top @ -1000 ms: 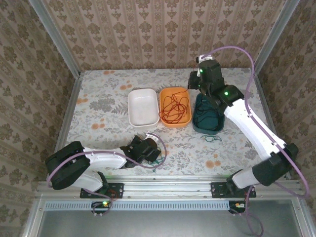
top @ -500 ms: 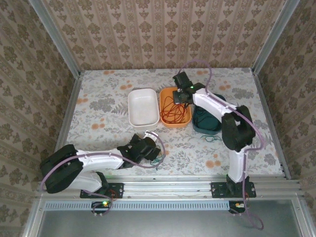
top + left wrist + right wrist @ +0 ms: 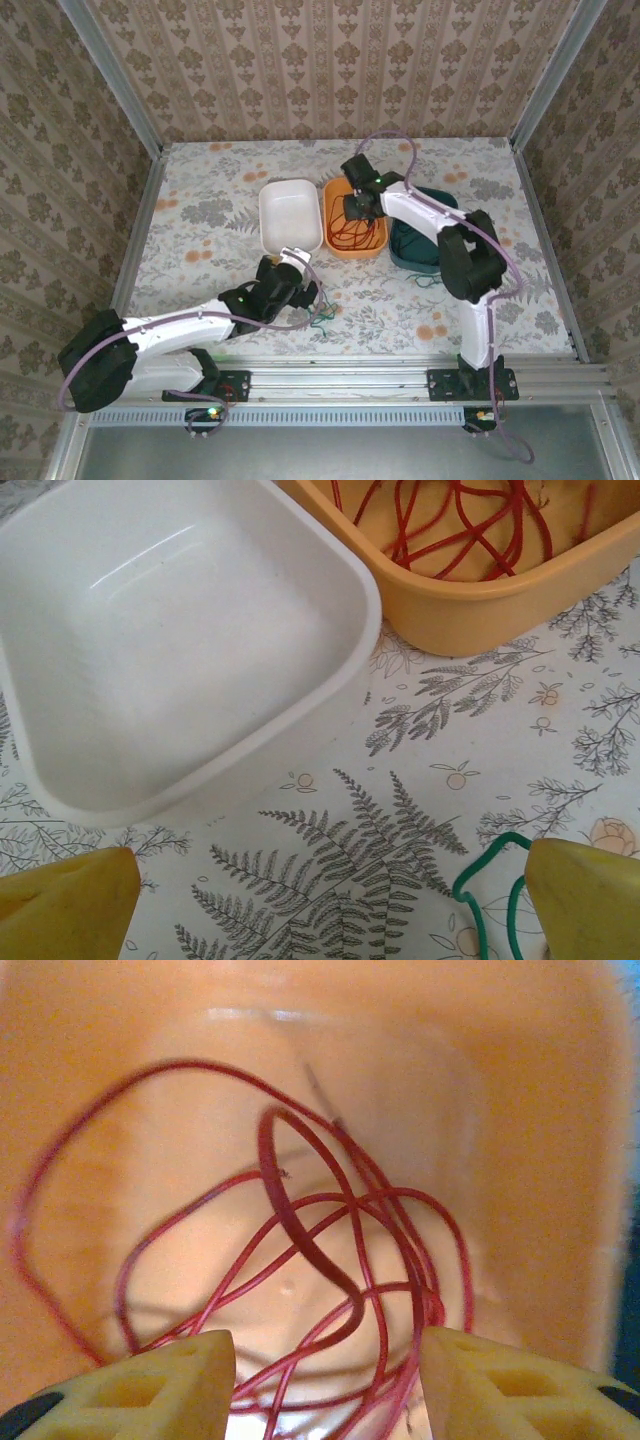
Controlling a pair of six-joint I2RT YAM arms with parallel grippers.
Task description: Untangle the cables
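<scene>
Cables (image 3: 345, 228), top view: red cable (image 3: 354, 236) coiled in the orange tray (image 3: 360, 254) mid-tabletop. White tray (image 3: 290, 215) touches its left side, teal tray (image 3: 415, 250) sits to its right. Right gripper (image 3: 348, 212) hangs over the orange tray. Left gripper (image 3: 300, 292) is just in front of the white tray, a loose green cable (image 3: 322, 318) just beside it. Left wrist: jaws spread wide, nothing held, green loop by the right finger (image 3: 590, 900). Right wrist: jaws parted partway above the red loops, no strand visibly pinched. Likely the red drop-off; lift straight up so no loop snags, then centre the left jaws over one green strand.
</scene>
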